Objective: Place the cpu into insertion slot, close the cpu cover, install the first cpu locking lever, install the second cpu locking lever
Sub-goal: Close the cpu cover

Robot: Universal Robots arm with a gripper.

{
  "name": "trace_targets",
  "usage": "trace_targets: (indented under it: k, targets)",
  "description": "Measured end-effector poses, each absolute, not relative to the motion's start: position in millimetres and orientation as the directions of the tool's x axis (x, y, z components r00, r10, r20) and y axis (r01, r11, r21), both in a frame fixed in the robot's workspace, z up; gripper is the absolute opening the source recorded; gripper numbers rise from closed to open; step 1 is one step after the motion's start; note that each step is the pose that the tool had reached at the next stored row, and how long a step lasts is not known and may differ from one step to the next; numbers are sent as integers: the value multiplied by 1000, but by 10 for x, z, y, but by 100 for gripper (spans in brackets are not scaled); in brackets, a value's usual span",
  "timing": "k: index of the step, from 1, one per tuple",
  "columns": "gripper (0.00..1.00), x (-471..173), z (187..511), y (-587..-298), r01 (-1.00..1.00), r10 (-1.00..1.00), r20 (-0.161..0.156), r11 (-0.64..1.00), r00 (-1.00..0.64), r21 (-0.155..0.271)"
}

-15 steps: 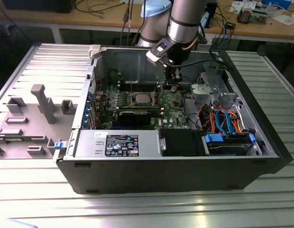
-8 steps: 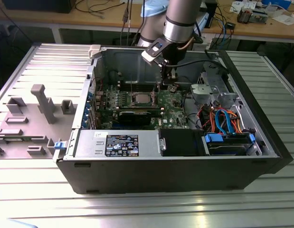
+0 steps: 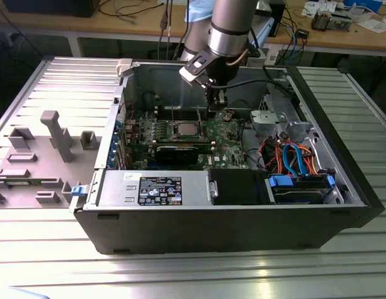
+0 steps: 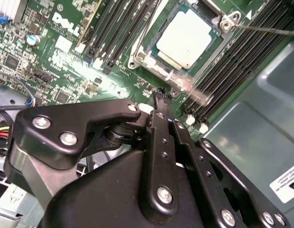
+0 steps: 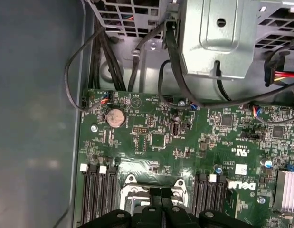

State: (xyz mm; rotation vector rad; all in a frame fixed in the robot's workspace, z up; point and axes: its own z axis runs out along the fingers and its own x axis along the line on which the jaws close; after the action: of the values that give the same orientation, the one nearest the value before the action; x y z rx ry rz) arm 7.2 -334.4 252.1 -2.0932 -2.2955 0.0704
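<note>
The pincer (image 4: 159, 97), closed tight and empty, hangs just short of the cpu (image 4: 187, 40), which lies beyond its tips.

We see our silver-grey cylindrical arm (image 3: 230, 25), our matte black gripper (image 4: 160, 97), rounded link plates (image 4: 80, 128), bright silver screws (image 4: 164, 194) at each pivot
</note>
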Motion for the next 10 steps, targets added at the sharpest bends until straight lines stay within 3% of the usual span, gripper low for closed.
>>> trace_targets:
  k: [10]
  targets:
    - [11,-158,2471,-3345,994,996,-5,94,-94,-56]
